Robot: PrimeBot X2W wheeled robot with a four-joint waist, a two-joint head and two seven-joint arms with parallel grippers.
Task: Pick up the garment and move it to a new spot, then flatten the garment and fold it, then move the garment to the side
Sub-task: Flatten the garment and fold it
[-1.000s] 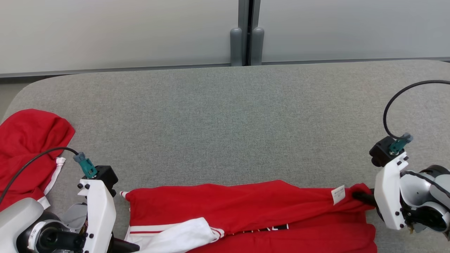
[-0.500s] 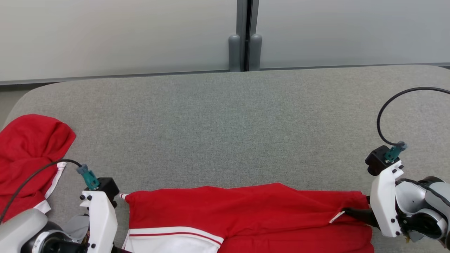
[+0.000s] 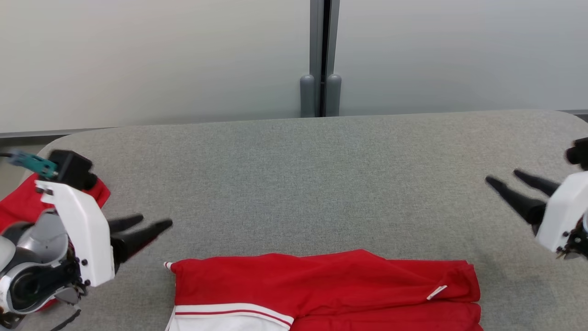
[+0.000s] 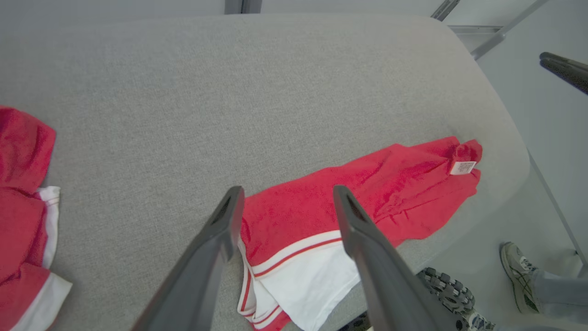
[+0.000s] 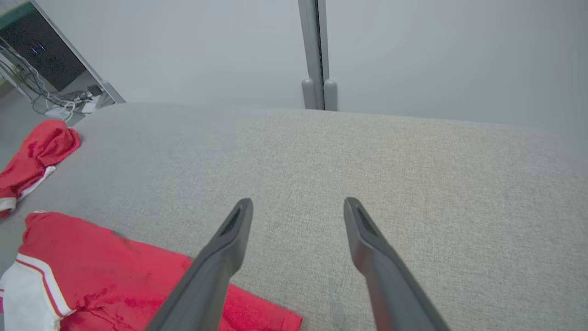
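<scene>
Garment (image 3: pixel 321 285) down on the worktop (image 3: pixel 294 174), nothing gripped.
You have the red garment lying along the worktop's near edge, white sleeve at its left end, tag near its right. Left hand (image 3: pixel 154 220) hovers near the garment's left end, fingers spread and empty. Right hand (image 3: pixel 503 176) is the same by the right edge. A second red piece (image 4: pixel 23 151) sits at the left edge.

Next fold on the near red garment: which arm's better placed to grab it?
Left, probably. The left gripper hangs open by the red garment's white striped end, which lies just ahead of it in its wrist view. The right gripper, also open, points over bare table, farther from the garment.
</scene>
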